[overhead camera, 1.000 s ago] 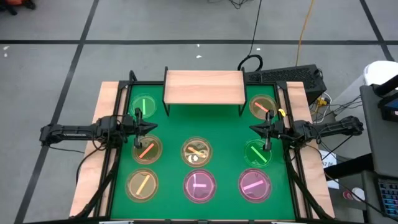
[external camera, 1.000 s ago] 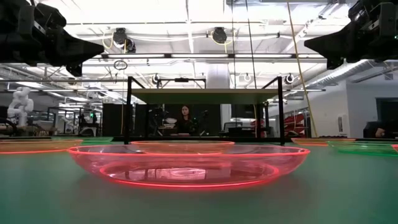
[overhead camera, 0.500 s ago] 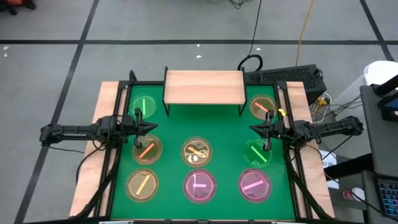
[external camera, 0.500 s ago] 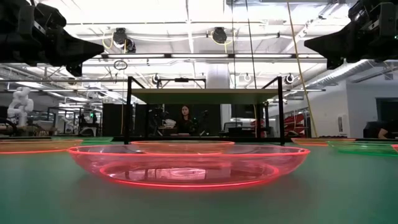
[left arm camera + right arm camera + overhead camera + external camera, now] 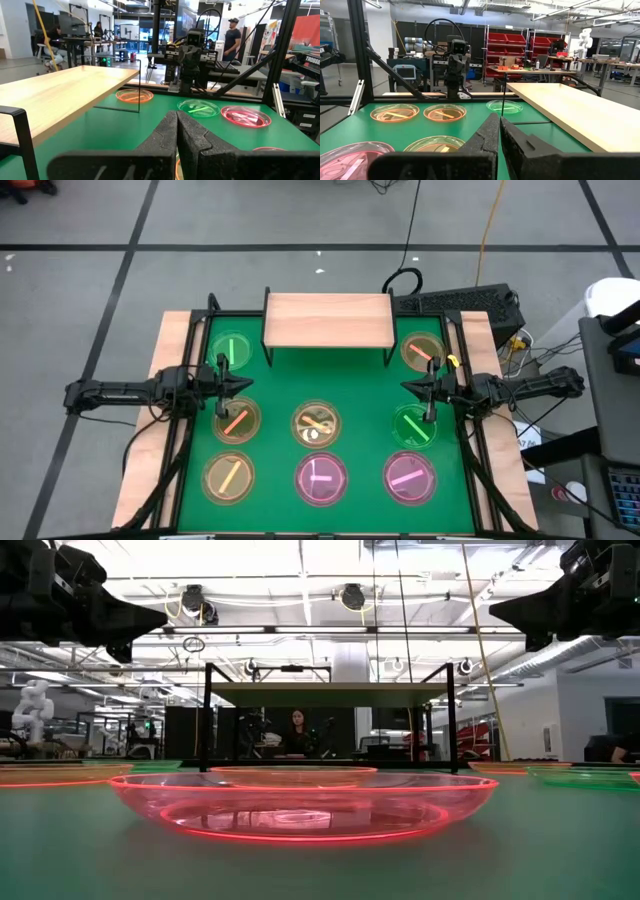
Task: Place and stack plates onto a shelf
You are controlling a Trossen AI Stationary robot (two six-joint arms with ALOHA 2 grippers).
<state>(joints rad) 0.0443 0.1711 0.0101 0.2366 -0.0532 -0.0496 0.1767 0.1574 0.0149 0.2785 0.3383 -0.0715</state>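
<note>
Eight small translucent plates lie flat on the green table: green, amber, amber, amber, green, amber, pink and pink. The light-wood shelf stands on thin black legs at the far edge, its top bare. My left gripper hovers shut above the table's left side, between the green and amber plates there. My right gripper hovers shut at the right side, facing it. In the wrist views, each one's fingers, left and right, are closed together.
A black frame borders the table. In the low view, the pink plate sits nearest the camera, with the shelf behind it. People stand in the room beyond the table. Cables and a keyboard lie behind the right far corner.
</note>
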